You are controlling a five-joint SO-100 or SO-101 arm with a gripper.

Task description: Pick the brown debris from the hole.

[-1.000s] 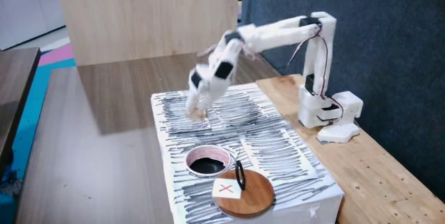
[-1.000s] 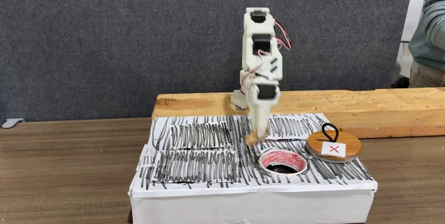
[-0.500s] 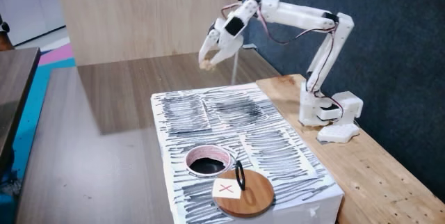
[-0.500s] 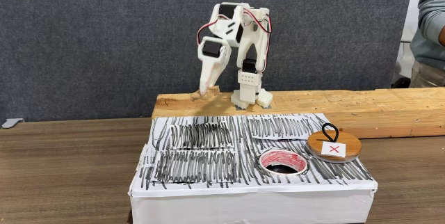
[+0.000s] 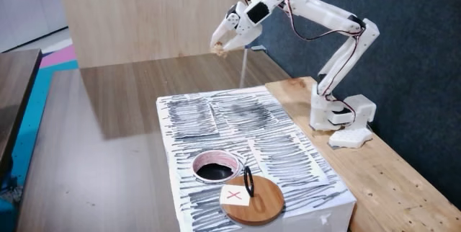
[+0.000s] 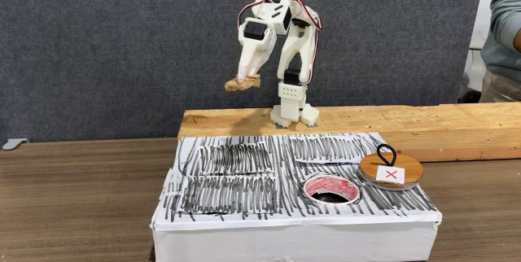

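Both fixed views show the gripper (image 6: 242, 80) closed on the debris (image 6: 238, 84), holding it high in the air over the striped box (image 6: 244, 182), well apart from the hole (image 6: 331, 187) and the wooden disc (image 6: 391, 172) beside it

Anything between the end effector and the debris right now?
No. The end effector is already shut on the debris, held in the air well above the box and away from the hole.
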